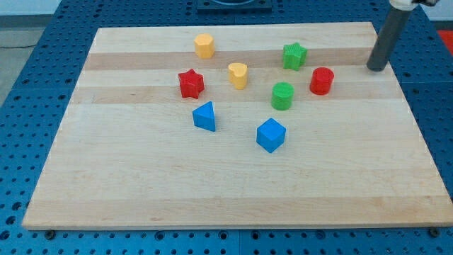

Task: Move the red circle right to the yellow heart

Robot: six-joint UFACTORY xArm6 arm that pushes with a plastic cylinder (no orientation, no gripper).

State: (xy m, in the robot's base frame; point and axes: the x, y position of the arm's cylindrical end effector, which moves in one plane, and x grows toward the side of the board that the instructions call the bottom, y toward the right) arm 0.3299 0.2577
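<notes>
Task not begun, by your view: red circle block [321,81] sits near the wooden worktop's [212,184] right edge, well apart from the yellow heart block [238,75]. My tip [376,69], by the top-right corner, touches nothing; no claw fitted.

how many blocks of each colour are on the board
Red: 2, the red star and the red circle
Yellow: 2, the yellow hexagon and the yellow heart
Green: 2, the green star and the green circle
Blue: 2, the blue triangle and the blue cube
Total: 8
</notes>
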